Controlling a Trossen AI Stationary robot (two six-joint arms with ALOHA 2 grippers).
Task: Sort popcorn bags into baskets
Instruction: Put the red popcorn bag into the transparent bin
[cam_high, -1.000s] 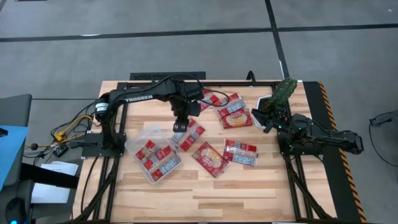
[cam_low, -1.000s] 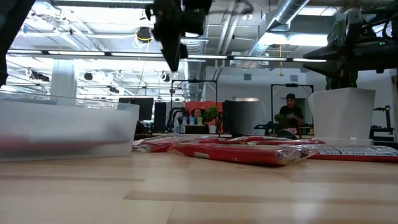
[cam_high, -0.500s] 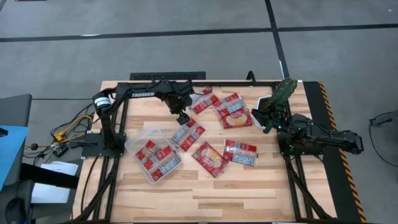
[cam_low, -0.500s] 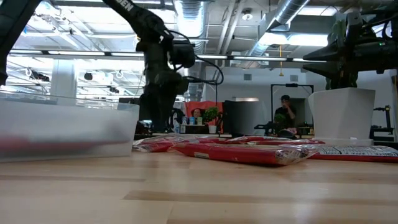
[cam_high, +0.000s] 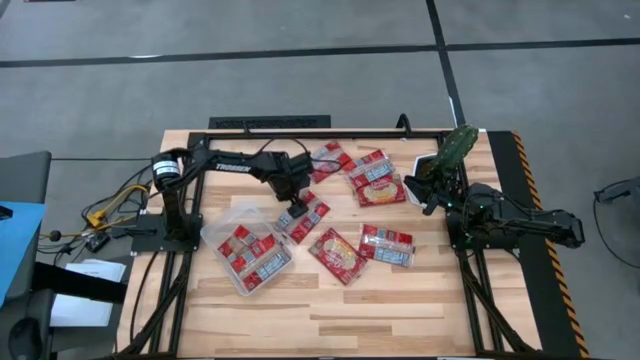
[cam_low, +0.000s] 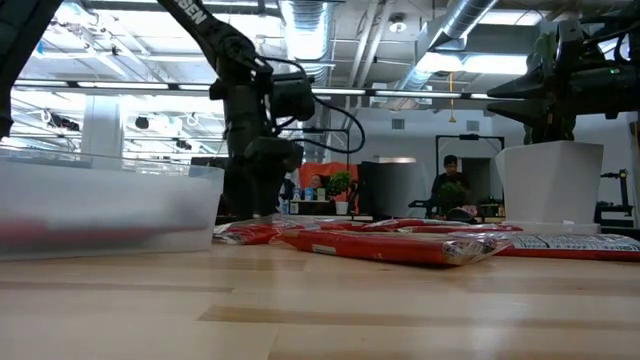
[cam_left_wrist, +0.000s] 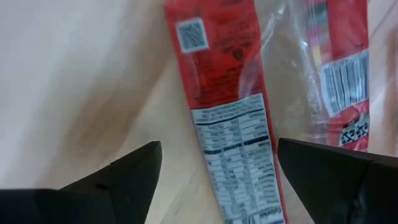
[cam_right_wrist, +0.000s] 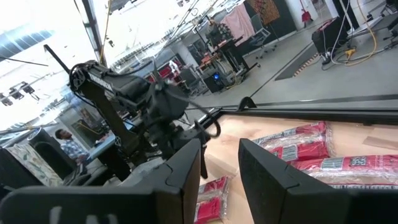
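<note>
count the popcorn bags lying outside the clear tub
6 popcorn bags: one below the left gripper, two nearer the front, three toward the back; overlapping ones may hide more.

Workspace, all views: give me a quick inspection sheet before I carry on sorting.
Surface: wooden table, bare at the front.
Job's things: clear tub holds several popcorn bags; loose bags lie beside it and farther back.
Clutter: white pot with plant at the right rear.
Grippers: left gripper open, low over one bag; right gripper open, empty, parked by the pot.
Cables: bundle off the left edge.
Surroundings: person in the room behind.
</note>
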